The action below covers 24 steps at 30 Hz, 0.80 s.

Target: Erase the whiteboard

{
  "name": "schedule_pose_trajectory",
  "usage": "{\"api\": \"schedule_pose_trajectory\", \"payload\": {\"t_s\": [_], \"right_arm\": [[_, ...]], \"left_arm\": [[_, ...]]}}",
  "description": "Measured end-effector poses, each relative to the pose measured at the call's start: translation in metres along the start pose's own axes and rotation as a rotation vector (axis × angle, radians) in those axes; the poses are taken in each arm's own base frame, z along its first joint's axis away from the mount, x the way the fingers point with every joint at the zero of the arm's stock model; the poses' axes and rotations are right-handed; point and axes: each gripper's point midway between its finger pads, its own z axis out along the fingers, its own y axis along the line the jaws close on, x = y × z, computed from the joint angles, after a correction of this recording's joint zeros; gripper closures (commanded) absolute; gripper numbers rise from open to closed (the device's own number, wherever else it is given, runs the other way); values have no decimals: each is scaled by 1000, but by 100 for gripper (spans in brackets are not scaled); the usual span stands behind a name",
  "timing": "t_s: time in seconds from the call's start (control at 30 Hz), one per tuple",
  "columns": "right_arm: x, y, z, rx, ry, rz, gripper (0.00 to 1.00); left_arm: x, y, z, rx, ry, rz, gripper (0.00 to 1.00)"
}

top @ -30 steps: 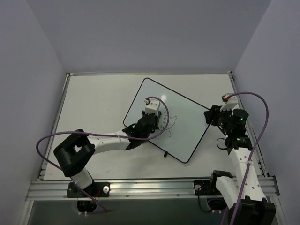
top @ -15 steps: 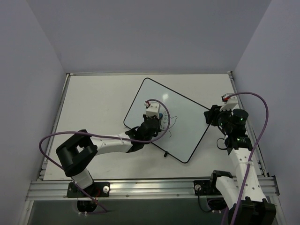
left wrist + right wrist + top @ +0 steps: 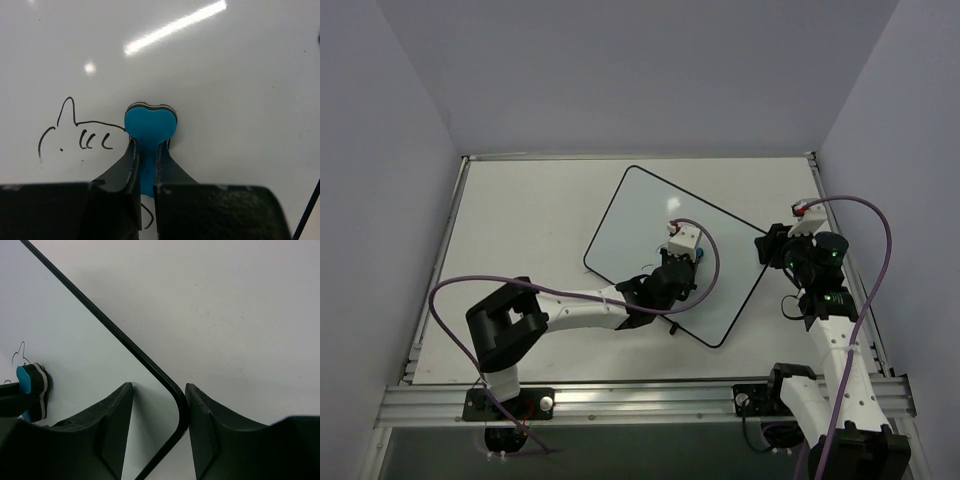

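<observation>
- The whiteboard (image 3: pixel 640 212) is laid flat on the table (image 3: pixel 520 230), between its centre and its right edge. It is turned diagonally, so that its long axis runs from the far-left side towards the right edge.
- A blue eraser (image 3: pixel 150 122) is pinched between the narrow jaws of the left gripper (image 3: pixel 146 146), and its felt face is pressed onto the board near the middle.
- The coming stroke is judged to turn on one relation. In the left wrist view the cat doodle (image 3: pixel 82 136) is drawn just beside the eraser, to its left, with the nearest line touching the eraser's edge. One small curl is seen below, under the jaws.
- The left arm is by far the nearer to the drawing, so the wipe is best left to it.
- The right gripper (image 3: pixel 159 386) is parked at the board's rounded corner nearest the right edge, its jaws partly open to either side of the black rim. Whether the rim is actually touched cannot be told with certainty.
- The board is seen as glossy white, with light streaks reflected in it, and is bounded by a thin black rim.
</observation>
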Motion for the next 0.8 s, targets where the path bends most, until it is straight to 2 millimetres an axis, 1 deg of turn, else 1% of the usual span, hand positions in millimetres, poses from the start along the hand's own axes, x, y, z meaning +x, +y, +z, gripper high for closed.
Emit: {"api": "schedule_pose_trajectory", "payload": {"t_s": [0.1,0.23,0.3,0.37,0.4,0.53,0.6,0.7,0.8], "right_arm": [[0,0,0,5,1,-1,59],[0,2,0,4,0,-8,59],[0,2,0,3,0,-9,59],[0,3,0,3,-1,-11,59],[-1,3,0,3,-2,-13,59],[-2,5,-1,-3,-8,-24,59],[-3,7,-1,-8,-10,-35,59],[-4,9,-1,-14,-11,-40,59],[-4,9,-1,-15,-11,-43,59]], "left_arm": [[0,-1,0,-20,-2,8,98],[-1,4,1,-41,-6,3,98],[-2,10,2,-54,-6,-2,98],[-6,21,5,-76,-7,-10,98],[-9,30,7,-92,-9,-18,98],[-23,73,16,-170,-24,-47,98],[-26,93,19,-209,-28,-58,98],[-24,111,19,-242,-25,-73,98],[-21,116,18,-246,-25,-84,98]]}}
